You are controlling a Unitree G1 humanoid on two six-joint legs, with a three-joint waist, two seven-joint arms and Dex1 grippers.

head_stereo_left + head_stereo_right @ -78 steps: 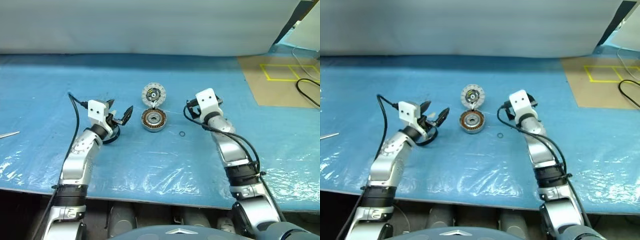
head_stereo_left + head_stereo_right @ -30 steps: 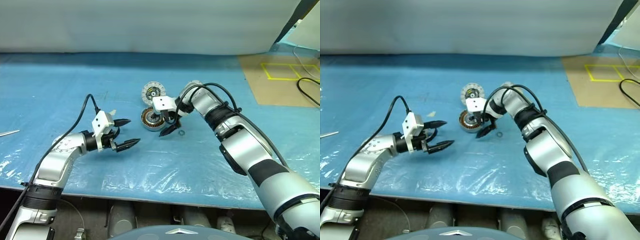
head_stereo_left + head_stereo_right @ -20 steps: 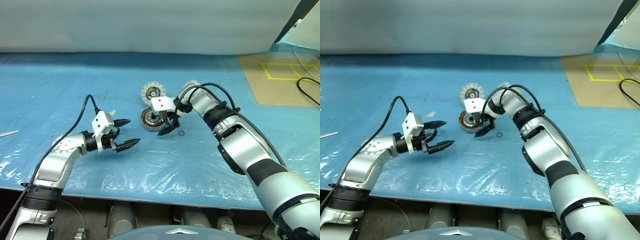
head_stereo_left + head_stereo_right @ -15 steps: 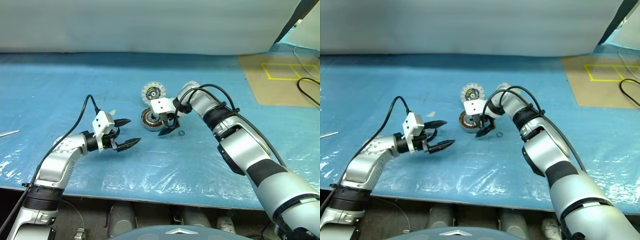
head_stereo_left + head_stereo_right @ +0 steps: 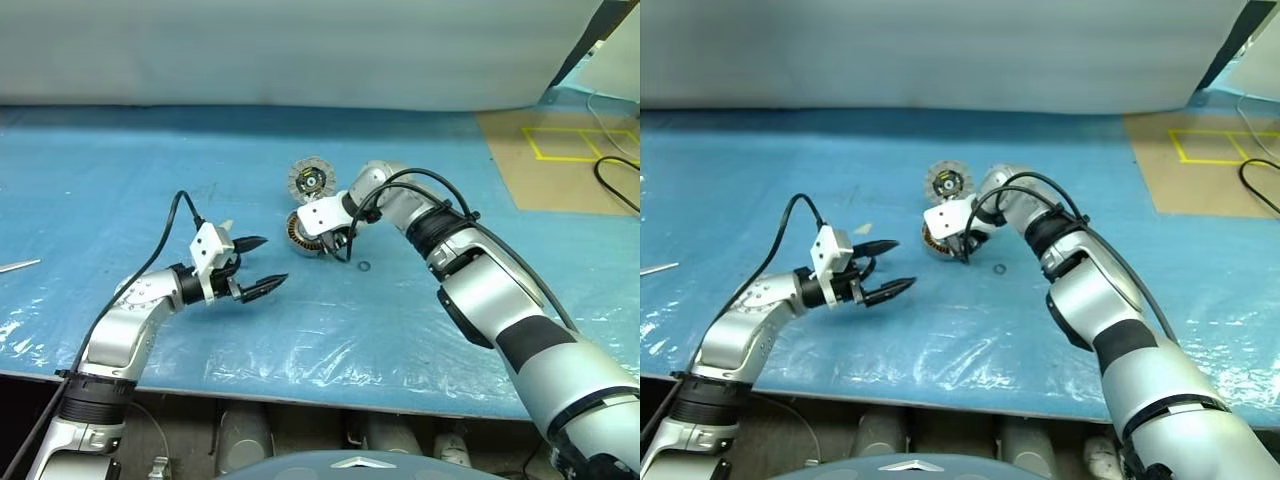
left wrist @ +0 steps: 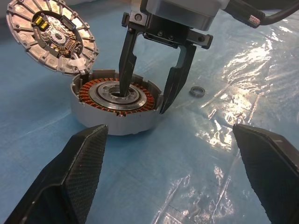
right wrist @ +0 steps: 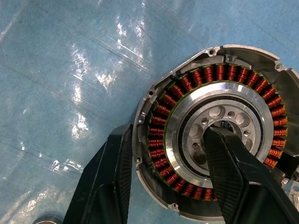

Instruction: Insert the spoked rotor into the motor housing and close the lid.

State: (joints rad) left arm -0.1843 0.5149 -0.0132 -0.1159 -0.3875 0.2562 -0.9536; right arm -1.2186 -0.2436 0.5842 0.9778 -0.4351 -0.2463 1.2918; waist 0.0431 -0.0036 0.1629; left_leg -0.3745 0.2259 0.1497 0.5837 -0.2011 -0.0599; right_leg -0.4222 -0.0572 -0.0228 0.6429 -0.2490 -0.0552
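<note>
The motor housing (image 6: pixel 103 120), a grey cup with copper windings around a silver hub, sits mid-table. The lid (image 5: pixel 312 180) stands tilted against its far side, segmented face showing. My right gripper (image 6: pixel 144 101) points down onto the housing. One finger is in the centre hub and the other is against the outer wall (image 7: pixel 140 140), so it is shut on the housing's side. My left gripper (image 5: pixel 272 261) hovers open a little to the left of the housing, pointing at it, with nothing between its fingers.
A small dark ring (image 5: pixel 363 267) lies on the blue plastic-covered table (image 5: pixel 330 330) just right of the housing. A brown board with yellow tape (image 5: pixel 560 150) and a black cable (image 5: pixel 615 185) sit at the far right. A thin metal piece (image 5: pixel 20 267) lies far left.
My right gripper rolled and tipped down over the housing. Its fingers narrowed from wide open to straddle the housing's wall. The left gripper moved across and stayed open.
</note>
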